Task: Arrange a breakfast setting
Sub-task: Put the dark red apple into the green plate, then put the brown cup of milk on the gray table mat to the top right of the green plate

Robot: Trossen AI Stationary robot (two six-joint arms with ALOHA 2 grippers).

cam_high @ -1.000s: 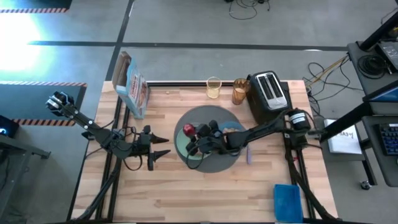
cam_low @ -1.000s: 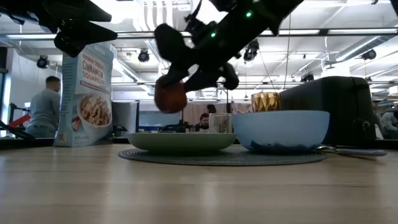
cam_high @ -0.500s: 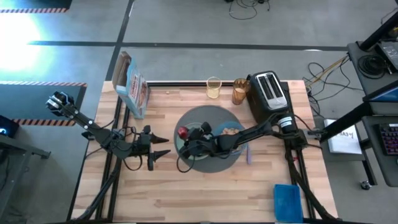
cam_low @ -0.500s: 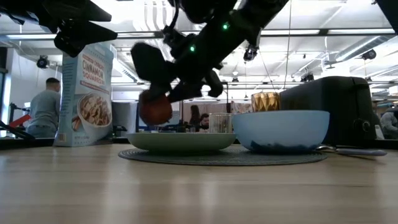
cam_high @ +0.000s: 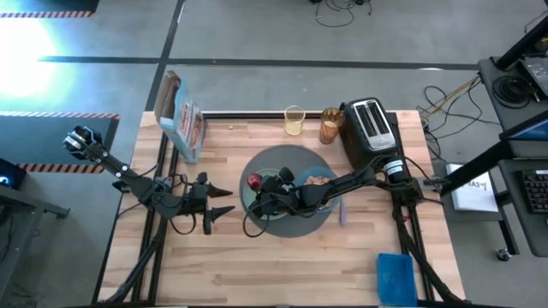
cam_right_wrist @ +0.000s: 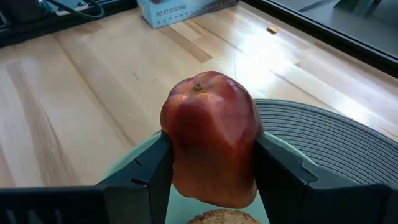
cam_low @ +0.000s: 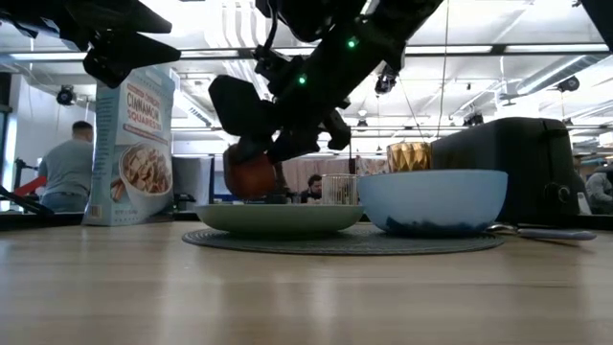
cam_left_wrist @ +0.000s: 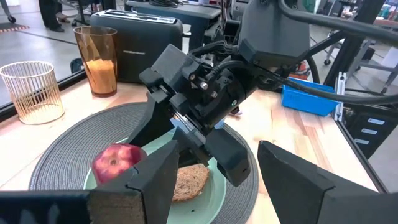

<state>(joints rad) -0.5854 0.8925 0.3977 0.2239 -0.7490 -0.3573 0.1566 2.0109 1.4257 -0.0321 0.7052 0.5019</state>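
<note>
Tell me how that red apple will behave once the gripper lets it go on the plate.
The red apple, clamped in the right gripper above the pale green plate, looks round, so it may roll. Its skin seems smooth and glossy, probably slippery. It appears firm: the fingers leave no visible dent.

A pale wood desk [cam_high: 282, 257] stands on a grey concrete floor [cam_high: 257, 34] crossed by dark lines, with striped hazard tape [cam_high: 60, 115] to the left. Bright light glares at the far left. Cables [cam_high: 449, 94] trail on the floor at right. Across the room, ceiling lights [cam_low: 220, 86] hang under white beams, and a person [cam_low: 69, 163] stands far off at left.
</note>
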